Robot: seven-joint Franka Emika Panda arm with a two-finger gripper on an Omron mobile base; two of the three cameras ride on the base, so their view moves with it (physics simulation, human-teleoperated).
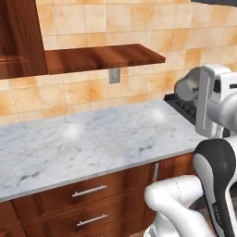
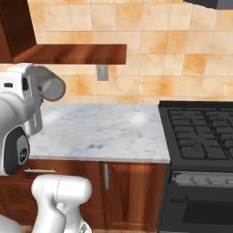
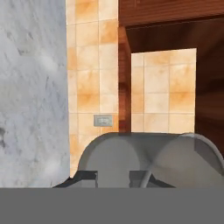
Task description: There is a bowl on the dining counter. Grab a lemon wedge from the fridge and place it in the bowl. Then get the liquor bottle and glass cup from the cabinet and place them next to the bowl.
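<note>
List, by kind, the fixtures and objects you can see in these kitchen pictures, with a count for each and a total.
Glass cup, held in the gripper: 1
Marble counter: 1
Stove: 1
Wall outlet: 1
Drawer handles: 2
Total: 6

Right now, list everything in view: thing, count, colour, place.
cup: one, clear grey glass, on its side in the gripper, above the counter
counter: one, white-grey marble, under the cabinet
cabinet: one, dark wood, on the wall, its door closed
outlet: one, grey, on the tiled wall
drawers: two, brown with silver handles, under the counter
stove: one, black, right of the counter
gripper: one, dark fingers, shut on the cup
arm: one, white with dark joints
</note>
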